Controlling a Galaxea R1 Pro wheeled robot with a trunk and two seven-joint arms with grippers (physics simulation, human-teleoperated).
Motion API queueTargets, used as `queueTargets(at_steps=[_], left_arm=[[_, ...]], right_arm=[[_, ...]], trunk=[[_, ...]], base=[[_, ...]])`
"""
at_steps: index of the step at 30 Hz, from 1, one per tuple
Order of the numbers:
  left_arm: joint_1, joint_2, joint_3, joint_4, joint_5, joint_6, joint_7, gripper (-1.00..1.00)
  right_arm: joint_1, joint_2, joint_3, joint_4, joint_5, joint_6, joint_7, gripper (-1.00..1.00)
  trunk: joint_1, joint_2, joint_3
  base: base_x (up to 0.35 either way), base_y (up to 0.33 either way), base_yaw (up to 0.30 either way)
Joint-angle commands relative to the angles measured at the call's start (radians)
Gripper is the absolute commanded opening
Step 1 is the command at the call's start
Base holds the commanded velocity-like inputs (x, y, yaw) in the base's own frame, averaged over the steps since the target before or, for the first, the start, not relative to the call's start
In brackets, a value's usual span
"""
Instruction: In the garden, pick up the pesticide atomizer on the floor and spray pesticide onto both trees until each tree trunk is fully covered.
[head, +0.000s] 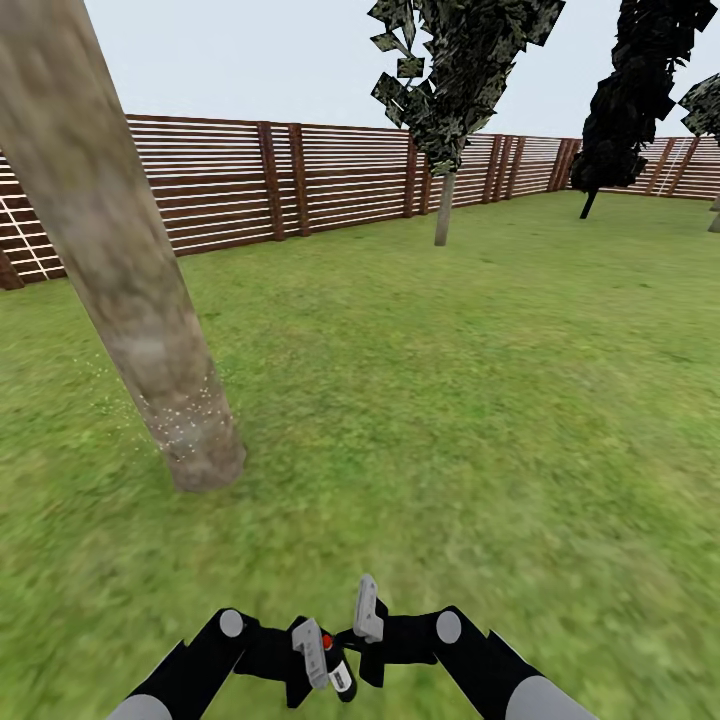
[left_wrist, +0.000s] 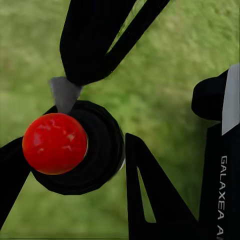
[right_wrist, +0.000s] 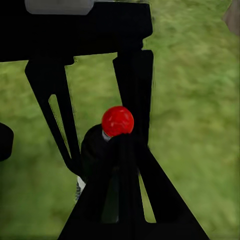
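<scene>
A thick pale grey-brown tree trunk (head: 120, 270) leans at the left of the lawn, with fine white pesticide specks (head: 185, 420) dusting its flared base. A second tree (head: 444, 205) with a blocky green canopy stands further off by the fence. Low in the head view, my left gripper (head: 320, 655) is shut on the pesticide atomizer (head: 340, 675), a small dark bottle (left_wrist: 102, 150) with a round red top (right_wrist: 117, 121). My right gripper (head: 367, 610) is shut, and its black fingertips are by the bottle's grey nozzle beside the red top.
Green lawn spreads in all directions. A reddish-brown slatted fence (head: 230, 185) runs along the back. A near-black narrow tree (head: 625, 100) stands at the far right by the fence.
</scene>
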Motion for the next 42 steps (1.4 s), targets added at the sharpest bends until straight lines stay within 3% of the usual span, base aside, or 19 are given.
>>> queueTargets(at_steps=[1,4,11,12,16,18,19,20,21,23,24,26,28,31,42], left_arm=[[0.001,0.002,0.001,0.003,-0.01,-0.011,0.0,-1.0],[0.009,0.025,-0.001,0.01,-0.017,-0.013,0.0,-1.0],[0.013,0.176,-0.002,0.014,-0.016,-0.013,0.001,-1.0],[0.013,0.195,-0.002,0.014,-0.016,-0.013,0.001,-1.0],[0.021,0.259,0.0,0.025,-0.014,-0.008,0.006,-1.0],[0.023,0.266,0.032,0.064,-0.012,-0.005,0.094,-1.0],[0.024,0.266,0.079,0.107,-0.01,-0.006,0.181,-1.0],[0.025,0.262,0.154,0.184,-0.004,-0.008,0.286,-1.0],[0.025,0.259,0.216,0.24,0.016,-0.01,0.352,-1.0],[0.026,0.253,0.349,0.334,0.116,-0.037,0.484,-1.0],[0.036,0.252,0.403,0.374,0.193,-0.104,0.549,-1.0],[0.069,0.251,0.455,0.41,0.343,-0.227,0.674,-1.0],[0.114,0.249,0.47,0.415,0.43,-0.279,0.779,-1.0],[0.134,0.248,0.475,0.422,0.456,-0.296,0.826,-1.0],[0.136,0.248,0.477,0.432,0.457,-0.297,0.831,-1.0]], right_arm=[[0.0,0.0,0.0,-0.001,0.009,-0.005,-0.001,-1.0],[0.0,0.0,0.001,-0.001,0.009,-0.006,-0.001,-1.0],[0.0,-0.004,0.002,0.0,0.009,-0.007,-0.001,-1.0],[0.0,-0.01,0.002,0.001,0.008,-0.007,-0.002,1.0],[0.0,-0.026,-0.002,0.049,0.006,-0.011,-0.016,1.0],[0.001,-0.046,-0.003,0.099,-0.001,-0.013,-0.1,1.0],[0.003,-0.053,-0.004,0.151,-0.006,-0.014,-0.198,1.0],[0.004,-0.056,-0.016,0.252,-0.044,-0.016,-0.367,1.0],[0.006,-0.056,-0.036,0.325,-0.102,-0.024,-0.489,1.0],[0.028,-0.056,-0.068,0.412,-0.252,-0.095,-0.705,1.0],[0.046,-0.057,-0.075,0.427,-0.325,-0.16,-0.802,1.0],[0.072,-0.062,-0.08,0.441,-0.426,-0.235,-0.973,1.0],[0.105,-0.066,-0.081,0.443,-0.464,-0.257,-1.081,1.0],[0.114,-0.054,-0.079,0.443,-0.476,-0.263,-1.109,1.0],[0.146,-0.053,-0.08,0.447,-0.47,-0.258,-1.109,1.0]], trunk=[[0.0,0.0,-0.001],[0.0,0.0,-0.001],[0.0,0.0,-0.001],[0.0,0.0,-0.001],[0.0,0.0,-0.001],[0.0,0.0,-0.001],[0.0,0.0,-0.001],[0.0,0.0,-0.001],[0.0,0.0,-0.001],[0.0,0.0,-0.001],[0.0,0.0,-0.001],[0.0,0.0,-0.001],[0.0,0.0,-0.001],[0.0,0.0,-0.001],[0.0,0.0,-0.001]], base=[[0.0,0.0,0.0],[0.0,0.0,0.0],[0.0,0.0,0.0],[0.0,0.0,0.0],[0.0,0.0,0.0],[0.0,0.0,0.0],[0.0,0.0,0.0],[0.0,0.0,0.0],[0.0,0.0,0.0],[0.0,0.0,0.0],[0.0,0.0,0.0],[0.0,0.0,0.0],[0.0,0.0,0.0],[0.0,0.0,0.0],[0.0,0.0,0.0]])
